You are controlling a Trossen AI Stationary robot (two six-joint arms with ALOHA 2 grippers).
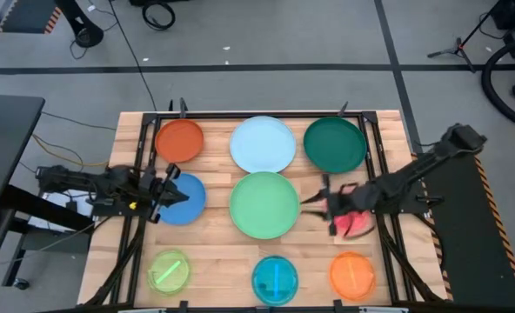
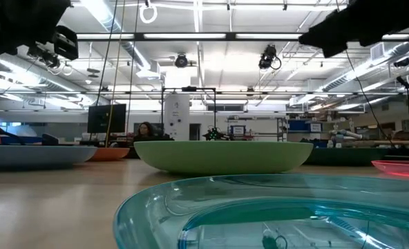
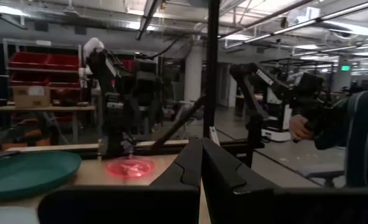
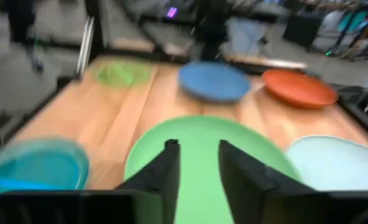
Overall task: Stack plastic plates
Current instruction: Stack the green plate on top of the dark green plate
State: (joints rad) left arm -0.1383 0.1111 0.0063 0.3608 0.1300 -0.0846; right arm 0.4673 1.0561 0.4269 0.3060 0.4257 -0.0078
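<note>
Across the slatted wooden worktop [image 1: 214, 252] nine round plastic plates lie singly, none stacked: large light blue [image 1: 263, 143], dark green [image 1: 335, 144] and light green [image 1: 264, 204]; medium orange-red [image 1: 180, 140], blue [image 1: 184, 199] and pink-red [image 1: 357, 224]; small translucent lime [image 1: 170, 271], cyan [image 1: 275, 279] and orange [image 1: 352, 274]. They look light, stiff and slick, so a pinch across a raised rim seems the surest hold. The left gripper [image 1: 166, 187] hangs at the blue plate's edge, fingers pressed nearly together on nothing. The right gripper [image 1: 324, 201] sits between the light green and pink-red plates, fingers [image 4: 170, 169] slightly spread and empty. Beyond lies a large workshop with ceiling strip lights, shelving and a person's sleeve [image 3: 358, 140].
</note>
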